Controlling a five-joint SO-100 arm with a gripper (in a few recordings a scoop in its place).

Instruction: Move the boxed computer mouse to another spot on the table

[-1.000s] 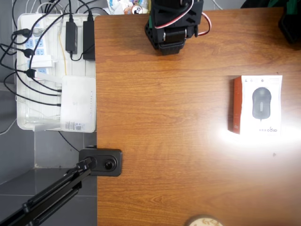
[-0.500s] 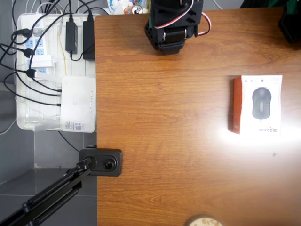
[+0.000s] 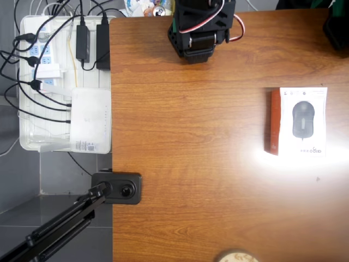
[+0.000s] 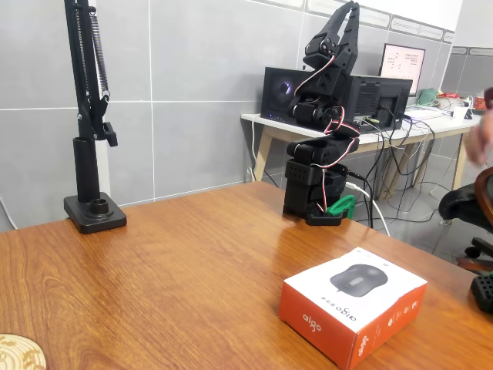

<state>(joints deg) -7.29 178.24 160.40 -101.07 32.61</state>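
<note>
Nothing moved: boxed computer mouse (image 4: 353,304) lies well apart (below) raised gripper (image 4: 348,9).

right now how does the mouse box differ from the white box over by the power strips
The boxed computer mouse carries a printed dark mouse and an orange-red side; the white router-like box is plain apart from a small label at one end. The mouse box lies alone on the table; the router-like box sits in the white tray off the table's edge with cables plugged in. Both are flat, white-topped rectangles.
</note>
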